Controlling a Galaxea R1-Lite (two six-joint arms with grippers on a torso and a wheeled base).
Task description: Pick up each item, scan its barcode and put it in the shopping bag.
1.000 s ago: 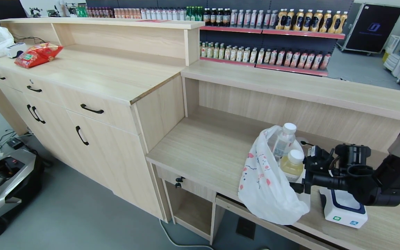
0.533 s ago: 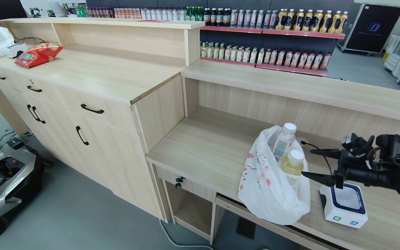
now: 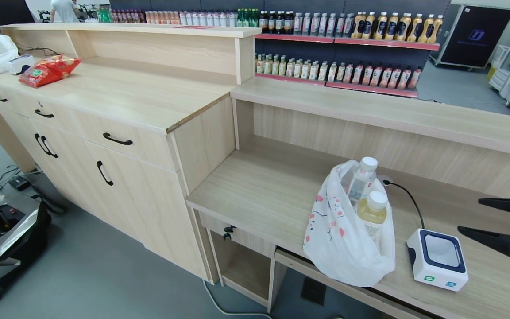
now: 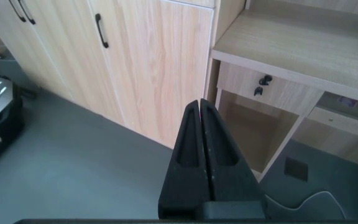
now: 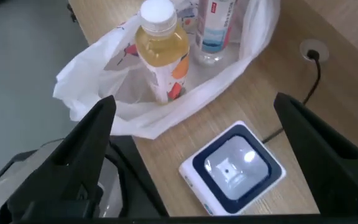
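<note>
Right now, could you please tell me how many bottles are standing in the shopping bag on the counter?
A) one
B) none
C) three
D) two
D: a bottle of yellow drink and a clear bottle both stand upright in the open shopping bag, their white caps above its rim.

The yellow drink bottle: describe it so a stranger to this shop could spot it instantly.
On the lower wooden counter, a white shopping bag stands beside a barcode scanner. Two white-capped bottles stick out of it. The yellow drink bottle is the one nearer the scanner, filled with yellow liquid; the clear bottle beside it is see-through.
</note>
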